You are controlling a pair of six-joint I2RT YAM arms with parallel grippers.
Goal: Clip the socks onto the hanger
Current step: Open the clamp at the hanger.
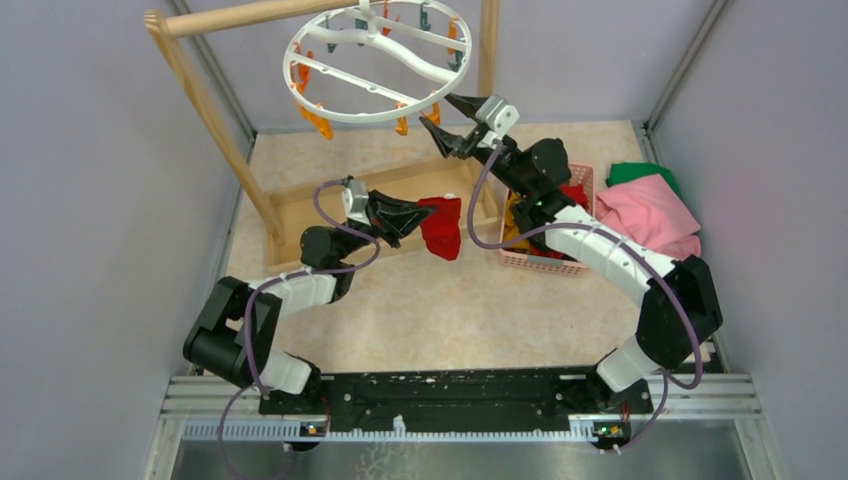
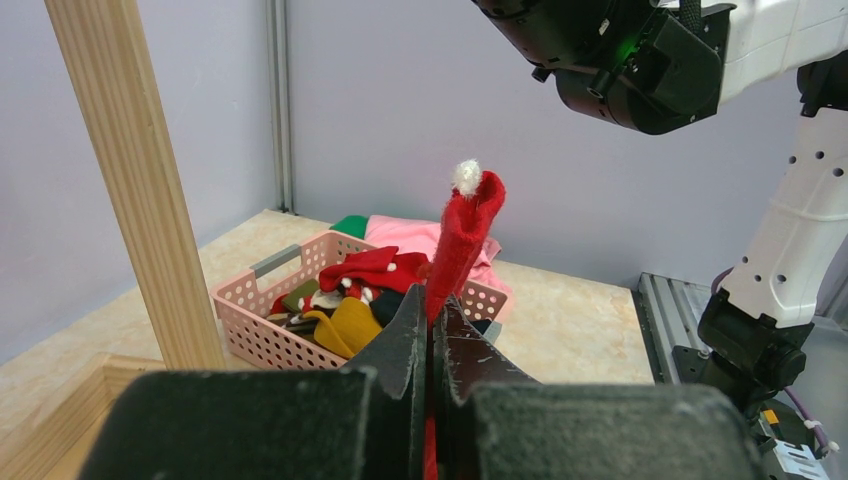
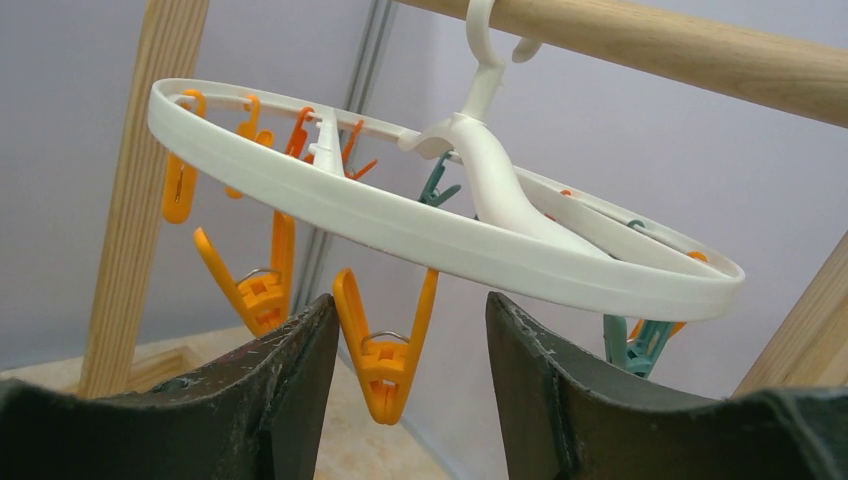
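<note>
Because the red sock is limp, light fabric, it will droop from wherever it is pinched. The left claw is clamped fully on one end of it, and the free end with its white pompom extends beyond the fingertips. That loose edge is probably the part to feed into a clip.

The right claw stands partly open. An orange clip hangs between its fingers, seemingly untouched, just under the rim of the hanger. The clip looks like stiff, springy plastic, best squeezed across its splayed upper arms. The hanger hooks over a wooden bar above the claw, so it will likely swing if pushed.

More socks lie in a pink basket beyond the left claw.
</note>
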